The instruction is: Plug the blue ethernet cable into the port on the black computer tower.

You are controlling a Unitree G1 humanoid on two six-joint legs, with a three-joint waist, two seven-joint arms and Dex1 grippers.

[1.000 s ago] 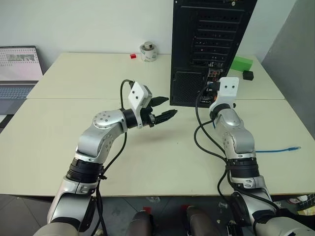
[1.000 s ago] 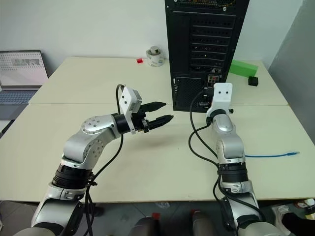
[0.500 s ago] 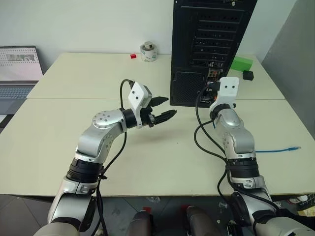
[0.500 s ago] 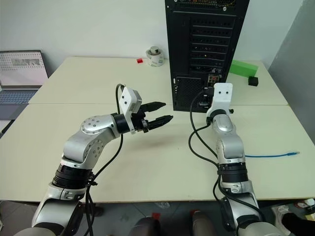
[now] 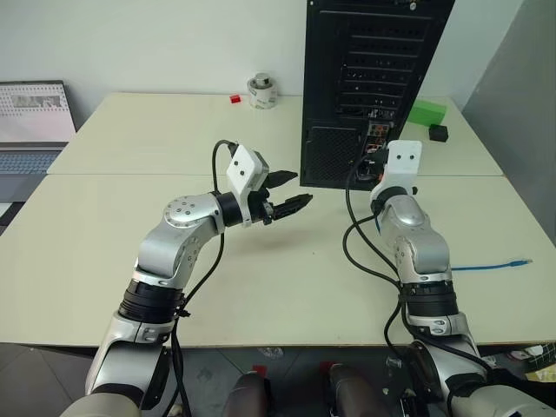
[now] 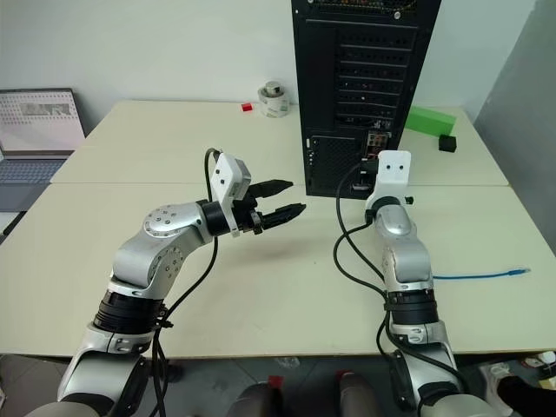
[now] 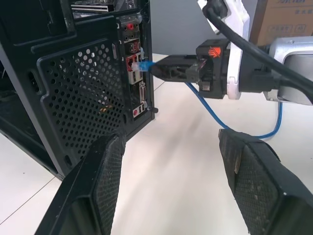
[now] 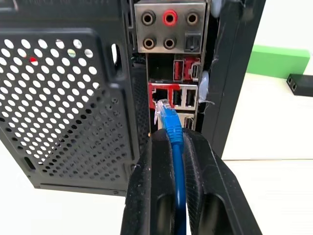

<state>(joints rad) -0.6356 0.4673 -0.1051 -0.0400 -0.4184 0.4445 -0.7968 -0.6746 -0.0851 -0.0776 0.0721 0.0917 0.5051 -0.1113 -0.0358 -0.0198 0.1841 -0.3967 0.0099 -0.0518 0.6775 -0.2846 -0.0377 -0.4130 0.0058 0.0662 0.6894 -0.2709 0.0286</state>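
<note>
Right pincer [image 8: 173, 147] pinching blue ethernet cable [image 8: 172, 128], plug at port [image 8: 157, 98]; head views hide plug. Left pincer [image 5: 291, 191] spread.

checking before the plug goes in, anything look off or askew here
Nothing looks damaged or spilled. The right gripper is shut on the blue ethernet cable, its clear plug right at the port on the black computer tower. The left gripper is open, holding nothing.
</note>
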